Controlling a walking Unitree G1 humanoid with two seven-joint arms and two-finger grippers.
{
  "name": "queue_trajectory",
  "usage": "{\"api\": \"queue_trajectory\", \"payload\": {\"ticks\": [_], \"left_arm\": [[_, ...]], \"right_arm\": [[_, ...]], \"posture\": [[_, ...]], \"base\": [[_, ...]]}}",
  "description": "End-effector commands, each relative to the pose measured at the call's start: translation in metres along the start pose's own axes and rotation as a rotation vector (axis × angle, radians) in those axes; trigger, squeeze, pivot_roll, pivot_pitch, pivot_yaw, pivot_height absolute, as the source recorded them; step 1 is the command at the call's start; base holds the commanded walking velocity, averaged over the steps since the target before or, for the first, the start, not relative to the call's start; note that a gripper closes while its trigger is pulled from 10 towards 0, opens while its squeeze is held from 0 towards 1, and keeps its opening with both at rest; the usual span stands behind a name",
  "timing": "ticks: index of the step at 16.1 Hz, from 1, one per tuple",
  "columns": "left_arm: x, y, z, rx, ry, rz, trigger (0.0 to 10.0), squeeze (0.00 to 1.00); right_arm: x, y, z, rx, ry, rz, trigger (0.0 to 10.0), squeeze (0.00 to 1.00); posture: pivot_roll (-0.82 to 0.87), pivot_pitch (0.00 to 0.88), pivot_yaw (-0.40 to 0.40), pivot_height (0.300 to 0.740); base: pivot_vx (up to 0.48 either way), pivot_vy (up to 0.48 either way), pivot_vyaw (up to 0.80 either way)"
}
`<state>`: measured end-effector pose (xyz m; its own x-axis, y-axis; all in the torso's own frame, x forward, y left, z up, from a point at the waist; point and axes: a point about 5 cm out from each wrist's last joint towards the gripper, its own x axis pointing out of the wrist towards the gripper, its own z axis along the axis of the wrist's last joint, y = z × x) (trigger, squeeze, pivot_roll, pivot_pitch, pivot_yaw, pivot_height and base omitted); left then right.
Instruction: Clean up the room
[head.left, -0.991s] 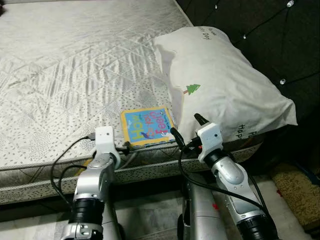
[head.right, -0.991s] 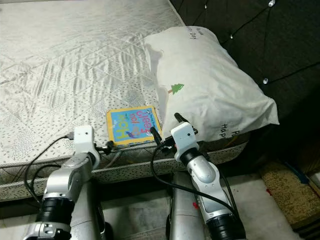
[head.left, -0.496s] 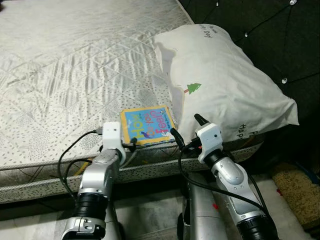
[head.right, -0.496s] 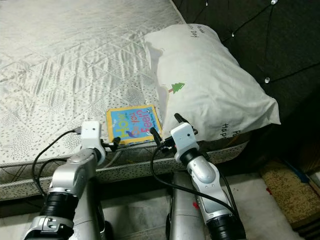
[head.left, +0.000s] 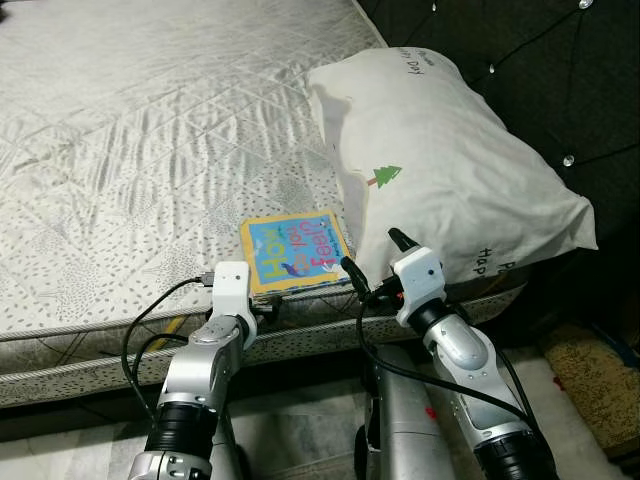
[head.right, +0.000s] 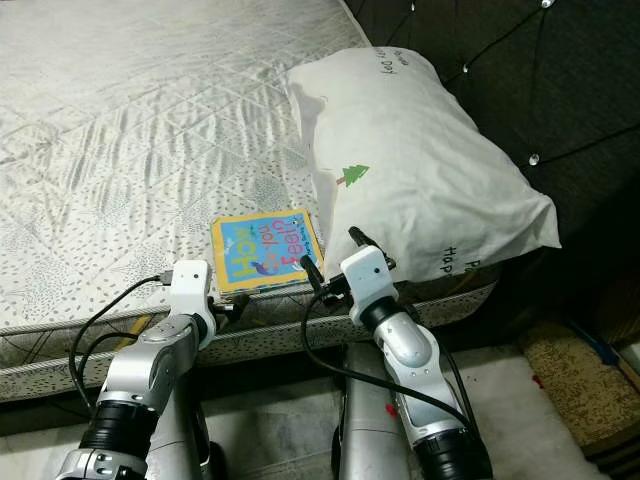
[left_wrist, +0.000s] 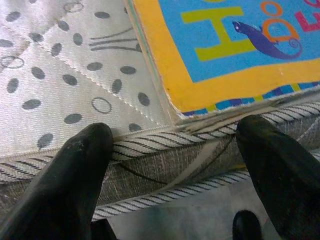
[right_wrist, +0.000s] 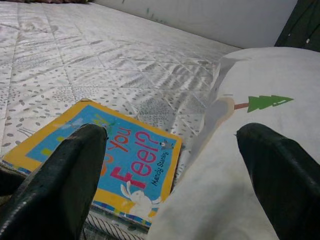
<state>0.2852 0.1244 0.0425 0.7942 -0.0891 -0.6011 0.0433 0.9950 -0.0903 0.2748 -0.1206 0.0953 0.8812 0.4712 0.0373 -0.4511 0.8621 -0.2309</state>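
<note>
A yellow-bordered blue picture book (head.left: 292, 250) lies flat near the mattress's front edge, its right side against a white pillow (head.left: 440, 170) with a small green tree print. My left gripper (head.left: 268, 306) is open at the mattress edge, just below the book's near left corner. In the left wrist view its fingertips (left_wrist: 80, 165) straddle the striped piping under the book (left_wrist: 235, 45). My right gripper (head.left: 372, 252) is open and hovers over the seam between book and pillow. In the right wrist view the book (right_wrist: 115, 160) sits on one side and the pillow (right_wrist: 250, 150) on the other.
The grey quilted mattress (head.left: 150, 120) stretches away to the left and back. A dark tufted headboard (head.left: 540, 70) stands behind the pillow. A shaggy tan rug (head.left: 590, 370) lies on the floor at lower right.
My left arm has moved right and down, bringing its gripper from beside the book to the mattress edge under the book's near corner. The right arm has stayed put.
</note>
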Motion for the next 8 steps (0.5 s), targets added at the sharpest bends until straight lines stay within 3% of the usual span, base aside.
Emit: {"api": "queue_trajectory", "payload": {"ticks": [1,8], "left_arm": [[0.002,0.007,0.002,-0.003,-0.005,0.035,10.0,0.0],[0.008,0.023,0.006,-0.019,0.002,0.077,10.0,0.0]], "right_arm": [[-0.002,-0.003,0.001,-0.014,-0.009,-0.007,10.0,0.0],[-0.004,-0.003,0.001,-0.025,-0.006,-0.003,10.0,0.0]], "posture": [[-0.08,0.051,-0.017,0.527],[-0.09,0.055,-0.018,0.527]], "base": [[0.0,0.0,0.0],[0.0,0.0,0.0]]}}
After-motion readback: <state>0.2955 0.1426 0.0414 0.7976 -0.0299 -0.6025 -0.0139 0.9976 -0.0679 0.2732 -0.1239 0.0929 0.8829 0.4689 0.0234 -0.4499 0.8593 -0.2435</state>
